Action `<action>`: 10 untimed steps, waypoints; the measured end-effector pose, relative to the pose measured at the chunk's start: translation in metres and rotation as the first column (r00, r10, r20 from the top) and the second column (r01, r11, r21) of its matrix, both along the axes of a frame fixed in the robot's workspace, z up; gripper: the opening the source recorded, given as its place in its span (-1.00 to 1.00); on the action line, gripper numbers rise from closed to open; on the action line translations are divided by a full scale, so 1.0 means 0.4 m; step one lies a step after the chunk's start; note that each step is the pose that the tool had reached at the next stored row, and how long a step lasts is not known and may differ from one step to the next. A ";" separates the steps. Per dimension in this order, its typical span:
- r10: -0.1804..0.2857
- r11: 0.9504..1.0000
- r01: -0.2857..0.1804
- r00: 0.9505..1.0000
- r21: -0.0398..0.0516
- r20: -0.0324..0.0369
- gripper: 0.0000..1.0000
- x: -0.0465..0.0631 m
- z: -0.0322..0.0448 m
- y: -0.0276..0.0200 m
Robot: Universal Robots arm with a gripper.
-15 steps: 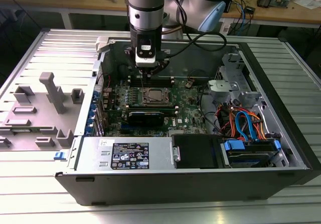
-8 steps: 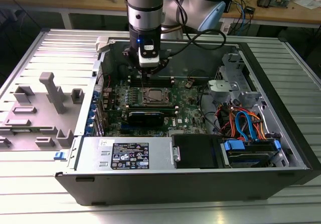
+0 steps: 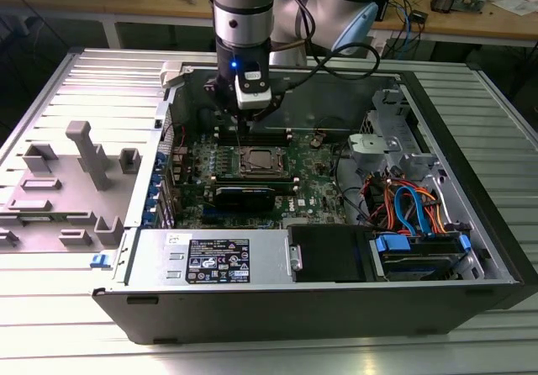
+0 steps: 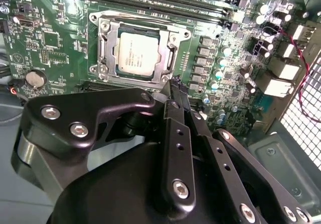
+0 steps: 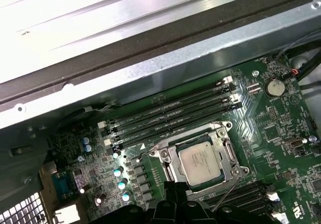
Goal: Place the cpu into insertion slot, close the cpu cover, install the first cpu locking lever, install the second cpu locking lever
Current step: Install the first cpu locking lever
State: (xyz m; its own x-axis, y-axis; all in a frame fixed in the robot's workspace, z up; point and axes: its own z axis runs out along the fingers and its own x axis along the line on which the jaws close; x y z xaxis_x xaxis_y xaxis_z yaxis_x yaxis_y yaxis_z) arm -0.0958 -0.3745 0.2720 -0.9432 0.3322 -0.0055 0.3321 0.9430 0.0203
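My gripper (image 4: 173, 86) is pinched closed with nothing in it. Its tips sit low over the green board (image 4: 52, 45), just beside a corner of the insertion slot (image 4: 169, 58). The cpu (image 4: 136, 56) lies flat in that slot, with the cpu cover (image 4: 107, 50) folded down around it. Long memory slots (image 5: 170, 116) run along the slot's far side.

The black claw (image 4: 174, 87) hides a big part of the green board (image 4: 50, 43) in the second wrist view. In the first wrist view the picture's edge cuts most of the claw off. In the exterior view the cpu (image 3: 257, 161) is too small to see well.
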 end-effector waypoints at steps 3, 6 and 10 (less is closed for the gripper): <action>0.005 1.000 -0.005 1.000 0.000 0.000 -0.79 0.000 0.000 0.000; 0.007 1.000 -0.007 1.000 0.000 0.000 -0.79 0.000 0.000 0.000; 0.008 1.000 -0.008 1.000 0.000 0.000 -0.79 0.000 0.000 0.000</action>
